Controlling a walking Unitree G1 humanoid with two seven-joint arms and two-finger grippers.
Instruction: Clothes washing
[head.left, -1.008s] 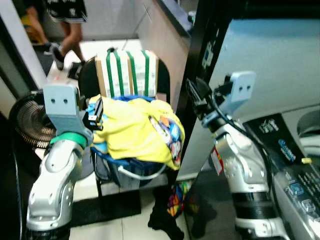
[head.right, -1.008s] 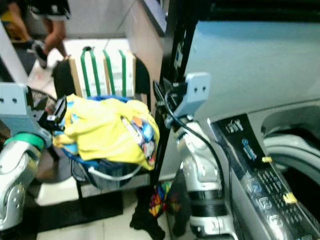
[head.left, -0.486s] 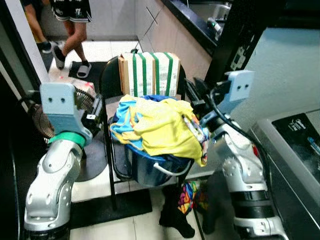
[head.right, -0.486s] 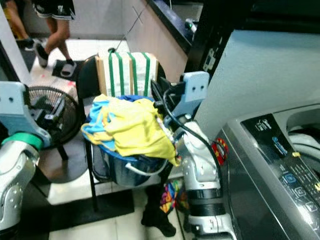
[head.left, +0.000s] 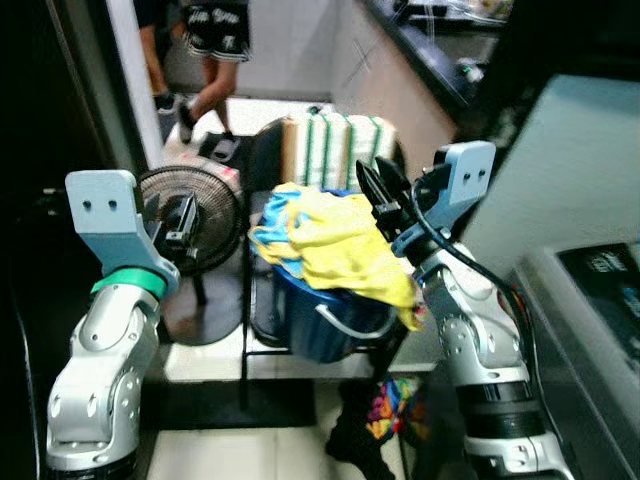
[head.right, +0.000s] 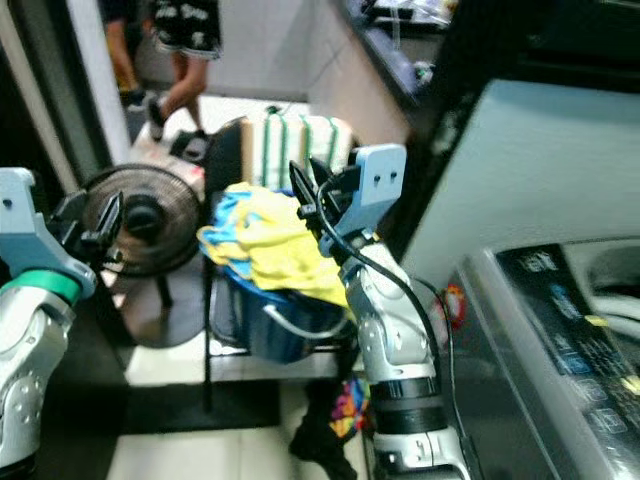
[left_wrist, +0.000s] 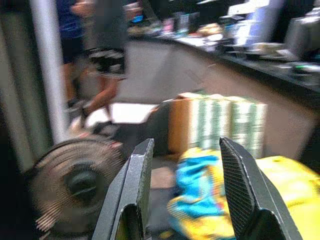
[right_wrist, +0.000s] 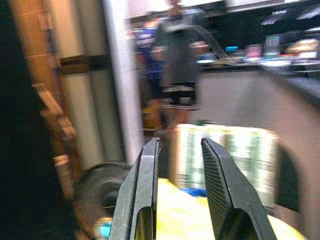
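Observation:
A blue laundry basket (head.left: 310, 325) heaped with yellow and blue clothes (head.left: 335, 240) sits on a black chair (head.left: 264, 152). My left gripper (head.left: 185, 225) is raised to the left of the basket, in front of a floor fan, with its fingers open and nothing between them (left_wrist: 182, 190). At the right edge of the clothes pile my right gripper (head.left: 375, 195) is held up, open and empty (right_wrist: 177, 195). The washing machine (head.left: 590, 320) stands at the far right, its control panel partly showing.
A green-striped cardboard box (head.left: 340, 150) leans on the chair back. A floor fan (head.left: 222, 195) stands left of the chair. Colourful cloth (head.left: 390, 410) and a dark garment (head.left: 350, 440) lie on the floor under the chair. A person (head.left: 215, 40) stands at the back.
The whole view has swung left, so the washing machine has slid towards the right edge and the fan has come more fully into view. Both arms stay raised beside the basket.

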